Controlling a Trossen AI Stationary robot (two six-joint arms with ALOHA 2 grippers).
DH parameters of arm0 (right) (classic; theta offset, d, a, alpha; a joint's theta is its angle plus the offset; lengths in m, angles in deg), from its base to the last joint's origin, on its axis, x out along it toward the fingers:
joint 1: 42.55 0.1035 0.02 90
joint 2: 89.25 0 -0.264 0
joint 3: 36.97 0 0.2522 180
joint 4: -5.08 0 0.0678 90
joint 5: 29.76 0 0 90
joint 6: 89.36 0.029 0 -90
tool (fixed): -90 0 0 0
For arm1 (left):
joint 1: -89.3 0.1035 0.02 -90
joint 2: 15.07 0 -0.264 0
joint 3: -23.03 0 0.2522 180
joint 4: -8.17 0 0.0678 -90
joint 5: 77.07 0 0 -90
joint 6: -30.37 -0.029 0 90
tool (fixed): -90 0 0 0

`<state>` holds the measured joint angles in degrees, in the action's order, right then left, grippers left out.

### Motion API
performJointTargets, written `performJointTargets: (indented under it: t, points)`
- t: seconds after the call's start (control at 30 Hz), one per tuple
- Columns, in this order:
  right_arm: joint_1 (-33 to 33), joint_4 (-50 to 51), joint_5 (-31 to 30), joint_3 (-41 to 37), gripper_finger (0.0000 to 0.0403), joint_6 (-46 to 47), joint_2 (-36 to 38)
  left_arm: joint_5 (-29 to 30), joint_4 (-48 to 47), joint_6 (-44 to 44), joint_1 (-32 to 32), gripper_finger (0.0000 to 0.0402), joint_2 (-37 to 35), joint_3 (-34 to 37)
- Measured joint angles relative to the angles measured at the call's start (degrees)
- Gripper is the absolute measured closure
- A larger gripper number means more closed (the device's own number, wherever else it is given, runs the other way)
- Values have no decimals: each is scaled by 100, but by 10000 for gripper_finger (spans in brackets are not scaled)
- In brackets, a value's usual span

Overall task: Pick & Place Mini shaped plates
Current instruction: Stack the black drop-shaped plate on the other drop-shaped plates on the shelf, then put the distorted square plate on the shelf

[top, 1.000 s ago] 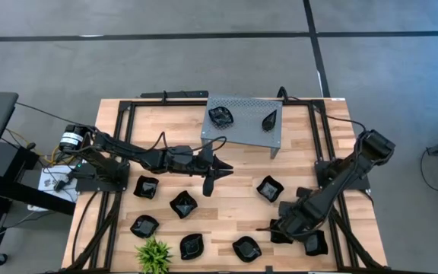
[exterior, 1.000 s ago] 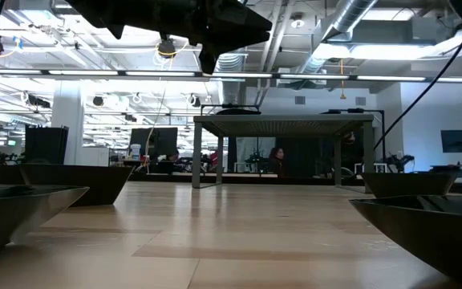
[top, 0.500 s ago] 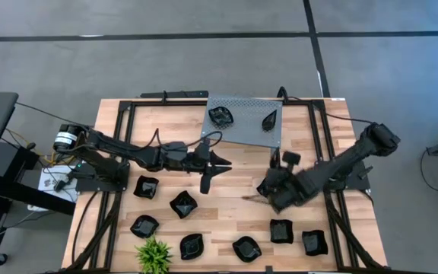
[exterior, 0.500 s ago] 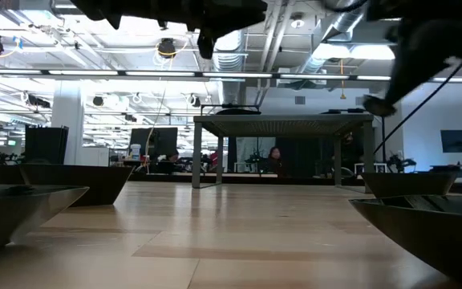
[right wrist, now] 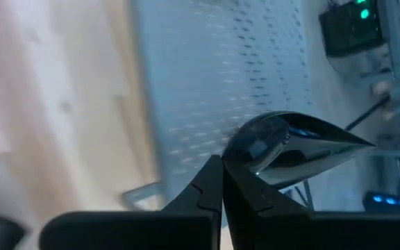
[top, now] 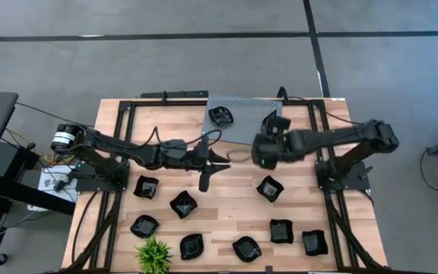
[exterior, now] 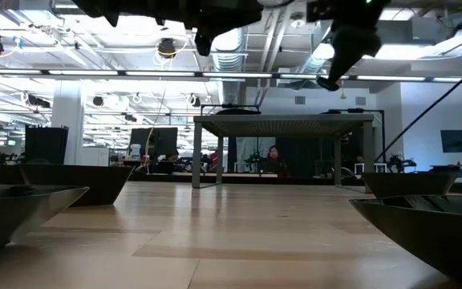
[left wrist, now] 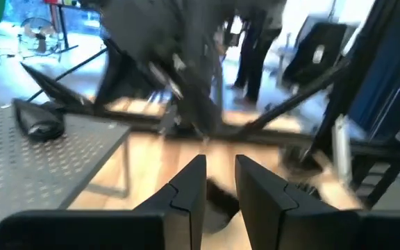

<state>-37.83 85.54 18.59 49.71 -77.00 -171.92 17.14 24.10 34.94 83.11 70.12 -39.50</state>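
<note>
Right gripper (top: 258,149) raised over the front edge of the grey perforated shelf (top: 238,129); jaws clenched. Teardrop plate (right wrist: 294,149) at the fingertips, in the wrist view; whether held, lined up for a pick or just set down, cannot tell which. Second plate (top: 220,116) on the shelf's other side. Left gripper (top: 220,163) hovering mid-surface, jaws parted a little, holding nothing visible; appears to wait clear of the right arm. Remaining mini shaped plates (top: 182,204) scattered along the near half of the wooden surface (top: 238,190), beside the green plant (top: 153,253).
</note>
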Motion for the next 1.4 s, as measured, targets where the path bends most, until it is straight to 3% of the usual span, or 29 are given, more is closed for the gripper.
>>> performJointTargets:
  t: [0.37, 0.7, 1.0, 1.4]
  points:
    - [-1449, -192, 1007, 97, 403, -902, -2, 8, -2610, -132, 711, 323, -1395, 4]
    - [-1944, -454, 1960, 97, 403, -1294, -11, 9, -2763, -132, 845, 323, -1841, 196]
    - [-2106, -386, 1956, 97, 398, -1251, -11, 7, -2747, -113, 845, 323, -1843, 385]
    - [-2052, -288, 1930, 114, 330, -1210, -11, 7, -2710, 78, 843, 323, -1843, 387]
